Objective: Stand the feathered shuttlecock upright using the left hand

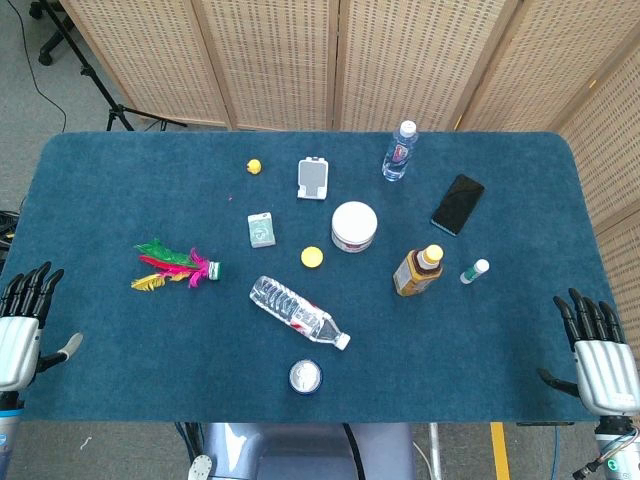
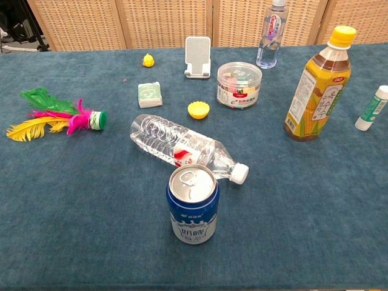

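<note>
- Fingers of the left hand (image 1: 22,320) are spread and hold nothing; the hand hovers above the near left edge of the blue table (image 1: 100,380).
- Fingers of the right hand (image 1: 598,350) are likewise apart and empty, at the near right edge.
- The feathered shuttlecock (image 1: 175,267) (image 2: 57,118) lies on its side on the left of the table, green base pointing toward the middle, well apart from both hands.
- A clear water bottle (image 2: 185,147) lies on its side beside an upright blue can (image 2: 192,204).

A clear bottle (image 2: 182,147) lies beside an upright blue can (image 2: 192,204).
</note>
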`<action>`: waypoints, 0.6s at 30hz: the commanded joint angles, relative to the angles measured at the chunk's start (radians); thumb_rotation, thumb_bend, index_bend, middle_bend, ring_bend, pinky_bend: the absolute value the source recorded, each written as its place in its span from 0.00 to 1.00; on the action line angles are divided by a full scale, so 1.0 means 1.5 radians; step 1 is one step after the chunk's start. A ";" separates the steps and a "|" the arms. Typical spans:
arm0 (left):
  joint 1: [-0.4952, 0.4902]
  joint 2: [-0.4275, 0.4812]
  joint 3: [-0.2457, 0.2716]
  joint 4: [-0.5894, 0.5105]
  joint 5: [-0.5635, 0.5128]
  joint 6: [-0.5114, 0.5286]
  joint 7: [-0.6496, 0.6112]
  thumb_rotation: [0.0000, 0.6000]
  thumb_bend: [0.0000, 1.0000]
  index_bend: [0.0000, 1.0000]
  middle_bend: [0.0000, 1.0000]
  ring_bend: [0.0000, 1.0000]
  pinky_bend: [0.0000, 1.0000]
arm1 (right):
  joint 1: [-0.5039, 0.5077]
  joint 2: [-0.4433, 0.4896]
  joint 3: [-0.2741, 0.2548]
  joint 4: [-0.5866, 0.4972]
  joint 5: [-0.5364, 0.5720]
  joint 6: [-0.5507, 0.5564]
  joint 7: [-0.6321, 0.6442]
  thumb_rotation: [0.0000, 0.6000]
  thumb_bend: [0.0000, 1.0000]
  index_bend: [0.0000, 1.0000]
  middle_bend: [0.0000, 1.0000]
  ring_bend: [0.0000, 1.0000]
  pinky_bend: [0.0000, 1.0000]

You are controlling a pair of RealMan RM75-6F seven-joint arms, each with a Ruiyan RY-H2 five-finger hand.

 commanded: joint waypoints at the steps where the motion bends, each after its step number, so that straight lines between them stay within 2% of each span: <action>1: 0.000 -0.001 0.000 0.001 0.000 0.001 0.001 1.00 0.21 0.07 0.00 0.00 0.00 | -0.001 0.001 0.000 0.000 0.001 0.001 0.002 1.00 0.00 0.00 0.00 0.00 0.00; 18: -0.006 0.004 -0.002 0.002 -0.011 -0.021 -0.007 1.00 0.21 0.07 0.00 0.00 0.00 | 0.001 0.000 0.001 -0.001 0.002 -0.002 -0.001 1.00 0.00 0.00 0.00 0.00 0.00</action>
